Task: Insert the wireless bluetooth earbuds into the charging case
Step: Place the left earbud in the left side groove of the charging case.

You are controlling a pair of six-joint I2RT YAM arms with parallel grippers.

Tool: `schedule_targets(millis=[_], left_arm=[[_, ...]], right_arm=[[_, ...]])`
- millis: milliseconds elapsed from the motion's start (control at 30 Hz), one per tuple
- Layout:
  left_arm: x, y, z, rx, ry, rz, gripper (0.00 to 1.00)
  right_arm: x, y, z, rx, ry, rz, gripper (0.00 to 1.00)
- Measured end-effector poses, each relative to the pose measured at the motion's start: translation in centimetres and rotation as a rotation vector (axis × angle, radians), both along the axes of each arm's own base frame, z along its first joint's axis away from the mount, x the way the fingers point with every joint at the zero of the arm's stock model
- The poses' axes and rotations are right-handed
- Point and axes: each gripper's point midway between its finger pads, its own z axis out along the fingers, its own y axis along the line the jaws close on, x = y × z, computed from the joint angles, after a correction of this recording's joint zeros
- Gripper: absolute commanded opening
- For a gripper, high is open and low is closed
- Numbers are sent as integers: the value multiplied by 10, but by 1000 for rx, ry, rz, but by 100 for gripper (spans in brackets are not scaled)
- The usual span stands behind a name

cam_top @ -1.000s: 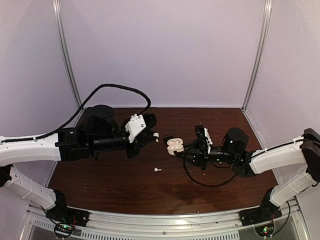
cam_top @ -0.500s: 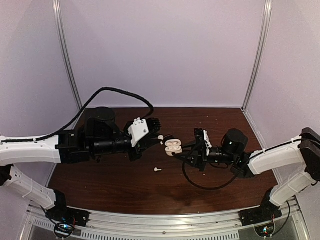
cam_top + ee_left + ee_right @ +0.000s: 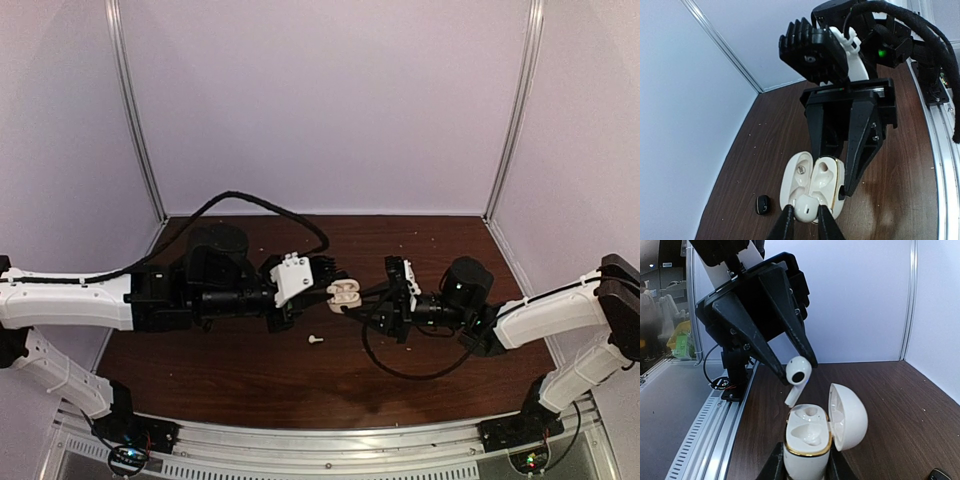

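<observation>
The white charging case [image 3: 807, 452] with a gold rim stands upright, its lid [image 3: 850, 415] swung open to the right, and my right gripper [image 3: 807, 466] is shut on its body. Both wells look empty. My left gripper [image 3: 805, 214] is shut on a glossy white earbud [image 3: 798, 371], also seen in the left wrist view [image 3: 806, 206]. Its stem points down, just above the case's left rim. From above, the two grippers meet at the case [image 3: 345, 293] mid-table. A second white earbud [image 3: 315, 339] lies on the table in front of them. A small black box [image 3: 763, 204] lies beside the case.
The brown table [image 3: 250, 365] is walled by white panels at the back and sides. A metal rail [image 3: 330, 440] runs along the near edge. The right arm's black cable [image 3: 400, 370] loops onto the table below the right wrist.
My left gripper has carried the white earbud to the right, up to the case. My right gripper has shifted the open case slightly left to meet it. The loose white earbud has not moved.
</observation>
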Motion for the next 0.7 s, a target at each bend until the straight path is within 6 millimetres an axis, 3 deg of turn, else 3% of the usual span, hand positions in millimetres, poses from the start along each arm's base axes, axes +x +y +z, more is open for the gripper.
schedule_targets(millis=[700], left_arm=[[8,-1,-10,47,-46,25,17]], right_arm=[[-6,1,-1,-4,47,37,0]])
